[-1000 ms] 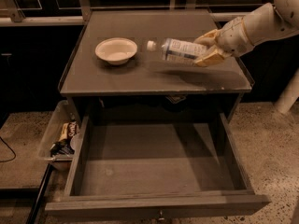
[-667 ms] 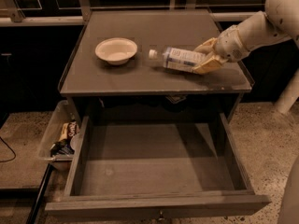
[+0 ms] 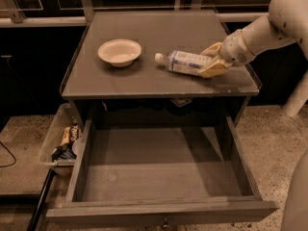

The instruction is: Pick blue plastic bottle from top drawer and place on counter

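The blue plastic bottle [image 3: 183, 62] lies on its side on the counter [image 3: 144, 78], white cap pointing left toward the white bowl. My gripper [image 3: 210, 61] reaches in from the right and is opening around the bottle's base end, its yellow fingers [image 3: 215, 69] above and below it. The top drawer [image 3: 159, 177] stands pulled fully open below the counter, its grey floor bare.
A white bowl [image 3: 120, 52] sits on the counter's left part. A clear plastic bin of snacks [image 3: 61, 141] stands on the floor left of the drawer. My white arm [image 3: 269, 28] crosses the counter's right edge.
The bottle came down from a tilted hold above the counter and now lies on the counter top. My gripper lowered with it and is now letting go of its base.
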You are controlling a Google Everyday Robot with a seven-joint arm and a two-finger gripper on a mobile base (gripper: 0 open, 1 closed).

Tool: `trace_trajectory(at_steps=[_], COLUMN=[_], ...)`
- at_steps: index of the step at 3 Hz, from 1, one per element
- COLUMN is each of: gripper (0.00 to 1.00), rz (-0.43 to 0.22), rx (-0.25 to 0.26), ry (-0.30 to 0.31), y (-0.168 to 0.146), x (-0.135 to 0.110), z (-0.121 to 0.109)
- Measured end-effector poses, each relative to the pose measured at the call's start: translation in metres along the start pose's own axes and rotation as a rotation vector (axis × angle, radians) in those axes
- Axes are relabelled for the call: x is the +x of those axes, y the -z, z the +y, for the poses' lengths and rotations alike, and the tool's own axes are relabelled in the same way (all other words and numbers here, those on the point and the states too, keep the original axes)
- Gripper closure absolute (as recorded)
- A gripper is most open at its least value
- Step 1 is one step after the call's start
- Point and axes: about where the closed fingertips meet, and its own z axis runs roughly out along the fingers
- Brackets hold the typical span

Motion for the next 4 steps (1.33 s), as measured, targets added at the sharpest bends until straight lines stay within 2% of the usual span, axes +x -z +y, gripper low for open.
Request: trace_trajectory(at_steps=[3,4], gripper=[0.11,0.0], rz=[0.0,0.0], rx=[0.0,0.0], ry=[0.0,0.0], y=[-0.0001,-0.0002], x=[0.0,0.0], z=[0.0,0.0])
